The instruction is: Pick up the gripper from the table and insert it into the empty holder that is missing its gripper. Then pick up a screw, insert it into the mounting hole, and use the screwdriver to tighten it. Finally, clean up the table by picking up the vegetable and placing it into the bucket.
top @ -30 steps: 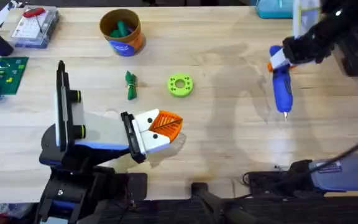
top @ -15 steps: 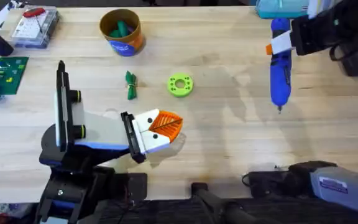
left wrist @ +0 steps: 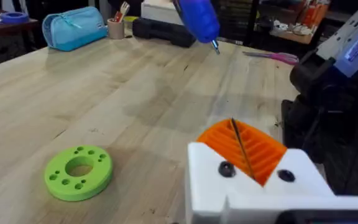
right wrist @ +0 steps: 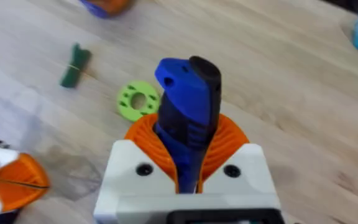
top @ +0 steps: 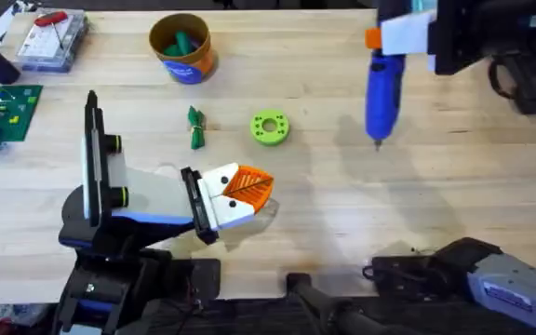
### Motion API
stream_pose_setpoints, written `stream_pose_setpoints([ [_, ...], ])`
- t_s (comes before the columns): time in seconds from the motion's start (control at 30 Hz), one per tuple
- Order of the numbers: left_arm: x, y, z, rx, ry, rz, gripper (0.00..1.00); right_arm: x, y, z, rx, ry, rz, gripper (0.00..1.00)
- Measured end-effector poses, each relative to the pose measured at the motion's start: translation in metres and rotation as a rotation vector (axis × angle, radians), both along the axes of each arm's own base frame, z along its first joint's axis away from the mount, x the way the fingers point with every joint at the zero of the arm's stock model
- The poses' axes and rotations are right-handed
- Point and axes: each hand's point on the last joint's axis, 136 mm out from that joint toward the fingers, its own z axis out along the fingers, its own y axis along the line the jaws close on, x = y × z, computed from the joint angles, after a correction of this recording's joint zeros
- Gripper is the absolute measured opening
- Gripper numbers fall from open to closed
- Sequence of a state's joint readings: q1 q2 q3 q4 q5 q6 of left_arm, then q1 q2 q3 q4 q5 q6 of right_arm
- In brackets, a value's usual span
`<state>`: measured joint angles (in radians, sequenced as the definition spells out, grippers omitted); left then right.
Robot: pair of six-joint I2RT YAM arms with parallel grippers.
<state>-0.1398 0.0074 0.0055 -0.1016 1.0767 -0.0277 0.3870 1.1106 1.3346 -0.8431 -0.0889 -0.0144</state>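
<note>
overhead, nearest the bases, the left gripper was held above the table (top: pixel 324 214) with its orange fingers at the tip; whether a screw was in the holder could not be told. the left wrist view looked past the left gripper (left wrist: pixel 244 149), its pads pressed together on nothing. beyond sat the lime-green ring (top: pixel 270 127) and the vegetable (top: pixel 195 127), not yet cleared. in the last second the right gripper (right wrist: pixel 188 146), clamped on the screwdriver (top: pixel 380 88), had carried it leftward from the right side towards the middle, bit hanging down above the wood; that reads as bringing the tool over for tightening. farther back, the bucket (top: pixel 182 48) already held some green pieces. at the far left stood a clear box (top: pixel 52 39) with a red-handled tool (top: pixel 50 18) on top.
</note>
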Motion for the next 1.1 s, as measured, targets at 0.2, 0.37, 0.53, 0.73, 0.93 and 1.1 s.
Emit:
stream_pose_setpoints([
  [0.2,0.000,0.000,0.000,0.000,0.000,0.000,0.016,-0.006,0.050,0.034,0.128,-0.113,0.161,0.119],
  [0.37,0.000,0.000,0.000,0.000,0.000,0.000,0.016,-0.006,0.076,0.063,0.202,-0.225,0.230,0.116],
  [0.53,0.000,0.000,0.000,0.000,0.000,0.000,0.016,-0.013,0.086,0.076,0.242,-0.242,0.269,0.113],
  [0.73,0.000,0.000,0.000,0.000,0.000,0.000,0.016,-0.030,0.086,0.113,0.274,-0.276,0.324,0.109],
  [0.93,0.000,0.000,0.000,0.000,0.000,0.000,0.016,-0.066,0.105,0.174,0.413,-0.393,0.532,0.104],
  [1.1,0.000,0.000,0.000,0.000,0.000,0.000,0.016,-0.084,0.120,0.197,0.474,-0.470,0.629,0.102],
])
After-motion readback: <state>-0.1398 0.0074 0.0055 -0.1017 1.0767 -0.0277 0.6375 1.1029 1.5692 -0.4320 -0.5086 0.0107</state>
